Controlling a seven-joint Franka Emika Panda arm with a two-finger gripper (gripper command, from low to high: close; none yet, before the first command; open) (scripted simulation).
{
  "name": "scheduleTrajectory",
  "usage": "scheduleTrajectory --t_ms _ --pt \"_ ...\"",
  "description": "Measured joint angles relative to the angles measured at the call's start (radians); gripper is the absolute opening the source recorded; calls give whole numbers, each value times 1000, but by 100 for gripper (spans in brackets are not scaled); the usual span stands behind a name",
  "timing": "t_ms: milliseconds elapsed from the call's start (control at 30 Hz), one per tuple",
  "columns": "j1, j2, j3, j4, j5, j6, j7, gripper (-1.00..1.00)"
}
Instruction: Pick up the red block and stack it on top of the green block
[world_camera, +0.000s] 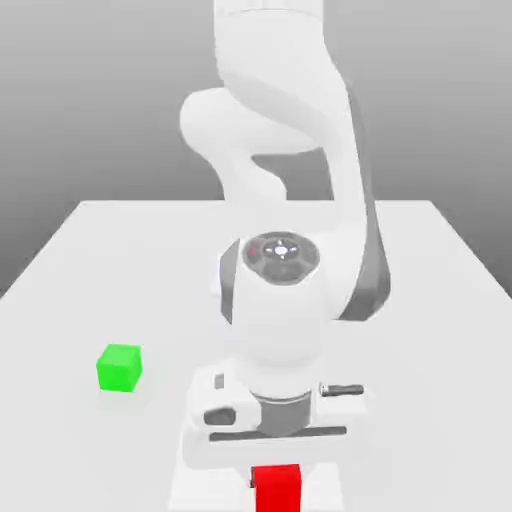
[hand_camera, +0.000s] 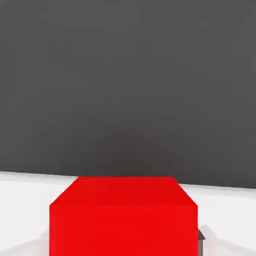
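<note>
1. White robot arm (world_camera: 290, 200) reaches down over the white desk (world_camera: 60, 290), wrist pointing at the near edge in the exterior view
2. Gripper (world_camera: 276, 490) sits low at the desk's near edge, roughly mid-width, its white body crosswise above the red block
3. Red block (world_camera: 277, 488) is right under the gripper body, between the fingers; the bottom of the exterior view cuts off its lower part
4. Hand view: red block (hand_camera: 123, 220) looms large and close, top face and one side face visible, a dark finger pad (hand_camera: 201, 239) just beside its edge
5. Cannot tell whether the fingers are actually clamped on the block or only straddling it; contact is not visible
6. Cannot tell if the red block rests on the desk or is lifted
7. Green block (world_camera: 119, 368) sits on the desk toward the exterior view's left, well apart from the red block and gripper, nothing on it
8. Plain grey backdrop behind the desk
</note>
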Motion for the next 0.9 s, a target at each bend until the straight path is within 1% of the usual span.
scheduleTrajectory --t_ms 100,133,200,333,533,667,733,800,833,900 --pt "-7 -103 -4 -22 1 -81 -5 -100" --pt "-26 -139 -26 -48 -12 -90 -12 -100" --pt "-74 -211 -80 -110 -45 -99 -28 -100" --pt "-266 -355 -168 -244 -108 -105 -70 -100" --pt "-407 -556 -295 -446 -146 -104 -172 -100" --pt "-398 -477 -332 -470 -92 -2 -226 -100" --pt "-382 -410 -337 -470 -43 63 -262 -100" --pt "-371 -339 -329 -468 27 129 -310 -100" --pt "-376 -314 -318 -468 50 151 -326 100" --pt "-372 -314 -318 -468 50 151 -326 100"
